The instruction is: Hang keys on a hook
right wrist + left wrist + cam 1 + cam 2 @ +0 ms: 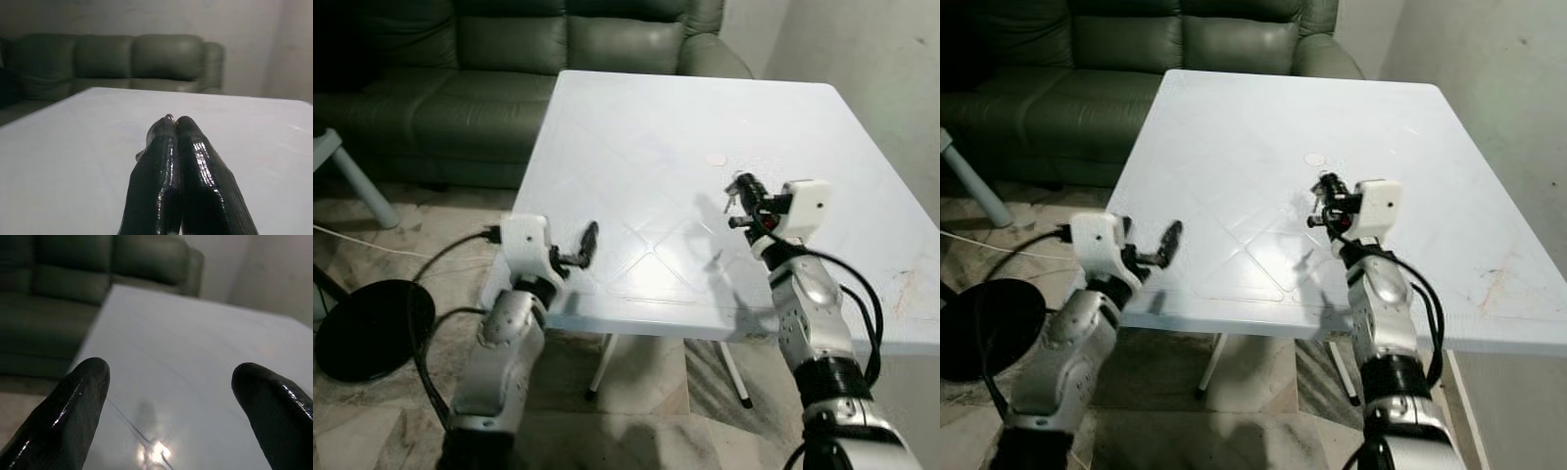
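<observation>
Keys (732, 199) are hanging from the right hand (744, 204), whose fingers (178, 161) are pressing together on the ring, raised above the middle of the worktop (636, 127), a little toward its near edge. The left hand (587, 245) is hovering with fingers apart over the near left corner, holding nothing. No hook is showing among the worktop, the green sofa (509, 59) and the wall. Judging by that, the step is carrying: keeping the pinch firm, moving smoothly so the keys are not swinging, and finding the hook before reaching.
</observation>
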### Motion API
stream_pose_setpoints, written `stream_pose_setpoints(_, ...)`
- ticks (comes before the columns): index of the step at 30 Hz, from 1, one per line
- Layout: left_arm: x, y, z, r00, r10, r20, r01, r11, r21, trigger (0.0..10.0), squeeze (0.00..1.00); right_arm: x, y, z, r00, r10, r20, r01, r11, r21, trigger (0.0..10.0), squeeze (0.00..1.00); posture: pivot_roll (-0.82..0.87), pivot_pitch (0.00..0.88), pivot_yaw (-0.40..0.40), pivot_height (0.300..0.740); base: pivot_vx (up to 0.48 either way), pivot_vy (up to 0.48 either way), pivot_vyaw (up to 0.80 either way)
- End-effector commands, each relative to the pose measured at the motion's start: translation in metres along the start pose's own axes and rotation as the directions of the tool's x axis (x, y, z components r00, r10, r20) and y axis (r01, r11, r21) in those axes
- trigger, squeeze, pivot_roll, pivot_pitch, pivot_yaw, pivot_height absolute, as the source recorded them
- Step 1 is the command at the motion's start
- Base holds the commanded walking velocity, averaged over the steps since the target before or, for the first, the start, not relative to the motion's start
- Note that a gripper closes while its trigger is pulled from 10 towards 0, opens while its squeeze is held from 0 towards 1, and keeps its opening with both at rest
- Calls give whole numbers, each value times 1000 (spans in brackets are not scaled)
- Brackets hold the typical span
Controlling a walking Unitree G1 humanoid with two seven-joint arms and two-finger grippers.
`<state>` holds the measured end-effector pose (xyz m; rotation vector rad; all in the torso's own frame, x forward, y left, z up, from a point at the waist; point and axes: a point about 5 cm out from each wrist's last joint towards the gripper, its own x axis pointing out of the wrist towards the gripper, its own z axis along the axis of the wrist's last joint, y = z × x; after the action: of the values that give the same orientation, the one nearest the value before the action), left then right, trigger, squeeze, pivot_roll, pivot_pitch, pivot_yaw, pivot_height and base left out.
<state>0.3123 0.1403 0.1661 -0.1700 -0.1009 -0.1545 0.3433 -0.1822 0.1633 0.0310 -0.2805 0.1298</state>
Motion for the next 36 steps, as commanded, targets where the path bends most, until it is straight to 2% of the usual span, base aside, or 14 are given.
stream_pose_setpoints(1,-1,2,-6,1000,9,-18,-9,1000,-24,10000,0,-1,2,5,1000,-10,5,10,1000,-19,10000,0,40,42,-44,732,0,0,0)
stream_pose_setpoints(4,-2,6,-8,1000,11,-16,-12,999,-42,10000,0,-9,3,4,999,-36,-4,35,999,-33,10000,0,38,42,-43,732,0,0,0)
stream_pose_setpoints(5,-3,9,-10,1000,21,-18,-21,999,-25,10000,0,-18,5,3,997,-70,-15,69,996,-54,10000,0,36,45,-40,732,0,0,0)
stream_pose_setpoints(7,-4,11,-10,1000,27,-16,-27,999,-17,10000,0,-24,6,3,996,-83,-22,81,995,-65,10000,0,36,45,-40,732,0,0,0)
stream_pose_setpoints(8,-4,14,-10,999,46,-21,-47,999,-23,10000,0,-28,6,5,995,-101,-11,99,988,-117,10000,0,35,45,-37,732,0,0,0)
stream_pose_setpoints(10,-5,17,-9,998,63,-14,-64,997,-31,10000,0,-33,9,4,995,-97,-33,93,990,-106,10000,0,35,45,-36,732,0,0,0)
stream_pose_setpoints(11,-5,19,-8,997,71,-8,-72,997,-37,10000,0,-35,9,0,991,-107,-79,100,990,-97,10000,0,35,45,-36,732,0,0,0)
stream_pose_setpoints(15,-4,21,-8,996,86,-6,-86,995,-44,10000,0,-35,11,-4,985,-123,-122,113,990,-89,10000,0,32,40,-35,732,0,0,0)
stream_pose_setpoints(17,-3,21,-8,996,87,-5,-87,995,-46,10000,0,-35,14,-4,986,-108,-125,92,987,-131,10000,0,31,36,-35,732,0,0,-475)
stream_pose_setpoints(29,5,18,-7,996,85,11,-85,995,-49,10000,0,-32,16,0,984,-101,-148,80,986,-143,10000,0,26,26,-37,732,0,0,-788)
stream_pose_setpoints(36,14,10,-5,998,54,30,-53,998,-43,10000,0,-27,24,1,987,-66,-146,45,988,-146,10000,0,29,28,-41,732,0,0,-788)
